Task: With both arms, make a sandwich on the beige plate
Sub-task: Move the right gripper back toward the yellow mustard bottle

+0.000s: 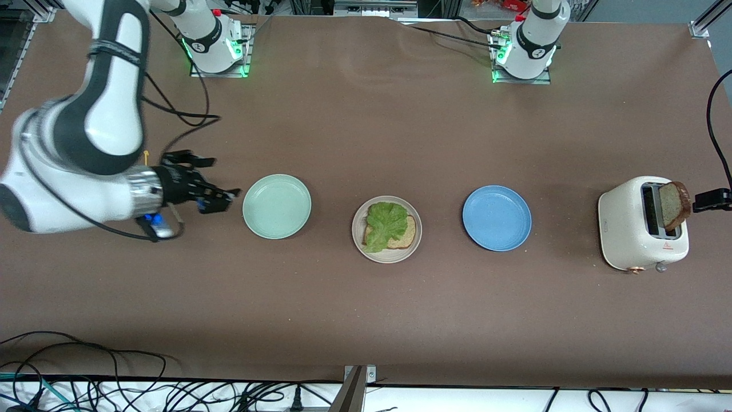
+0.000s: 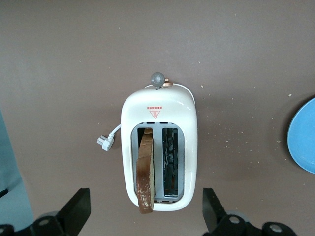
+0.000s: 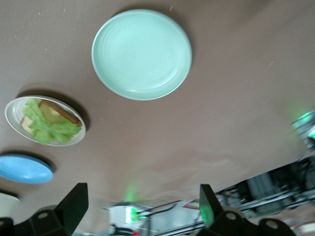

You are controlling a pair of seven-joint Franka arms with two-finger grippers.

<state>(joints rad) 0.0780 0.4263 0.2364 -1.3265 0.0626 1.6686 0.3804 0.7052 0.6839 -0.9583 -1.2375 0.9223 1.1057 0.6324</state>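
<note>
The beige plate (image 1: 394,258) lies mid-table between two other plates. On it rests one bread slice (image 1: 405,236) with a ruffled green lettuce leaf (image 1: 383,224) on top; the right wrist view shows the plate (image 3: 12,116) and leaf (image 3: 49,129) too. A second, dark-crusted slice (image 1: 673,205) stands tilted in one slot of the white toaster (image 1: 629,229). My left gripper (image 2: 145,196) hovers open above that toaster (image 2: 160,110) and slice (image 2: 145,172); only its black tip (image 1: 712,199) shows in the front view. My right gripper (image 1: 220,197) is open and empty over the table beside the mint-green plate.
A mint-green plate (image 1: 277,206) lies toward the right arm's end, a blue plate (image 1: 496,217) toward the left arm's end, both bare. The toaster's loose plug (image 2: 104,142) lies beside it. Cables (image 1: 189,117) trail from the right arm.
</note>
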